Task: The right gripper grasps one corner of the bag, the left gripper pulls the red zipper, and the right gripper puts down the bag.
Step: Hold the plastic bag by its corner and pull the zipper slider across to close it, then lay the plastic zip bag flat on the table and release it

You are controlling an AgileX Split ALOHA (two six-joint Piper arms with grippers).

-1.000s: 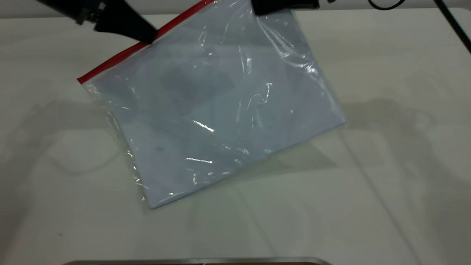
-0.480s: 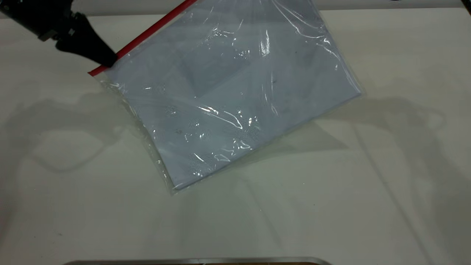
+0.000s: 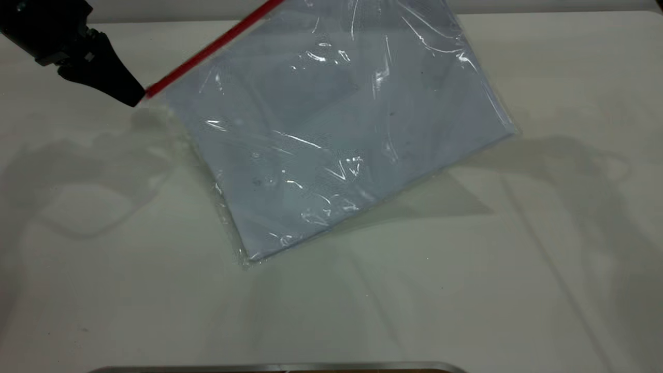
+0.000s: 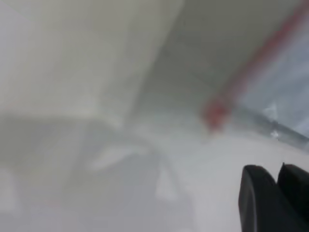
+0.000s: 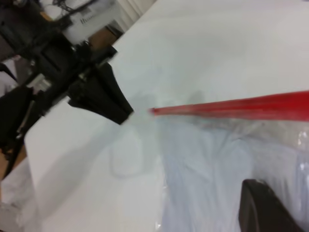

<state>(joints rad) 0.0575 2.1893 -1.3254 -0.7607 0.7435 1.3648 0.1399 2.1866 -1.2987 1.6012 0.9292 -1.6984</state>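
Note:
The clear bag with white paper inside hangs tilted, its upper part above the exterior view's top edge and its lowest corner on the table. The red zipper runs up its upper left edge. My left gripper is slightly open, its tip just off the strip's lower end. The left wrist view shows its fingers close together, apart from the red end. My right gripper is out of the exterior view. One finger of it lies against the bag near the zipper.
The white table lies under the bag. A thin metal edge runs along the bottom of the exterior view. Dark rig parts and a white box stand beyond the table's far edge in the right wrist view.
My left gripper slid down and to the left along the red strip to just past its end. The bag rose and shifted right. The right gripper left the exterior view.

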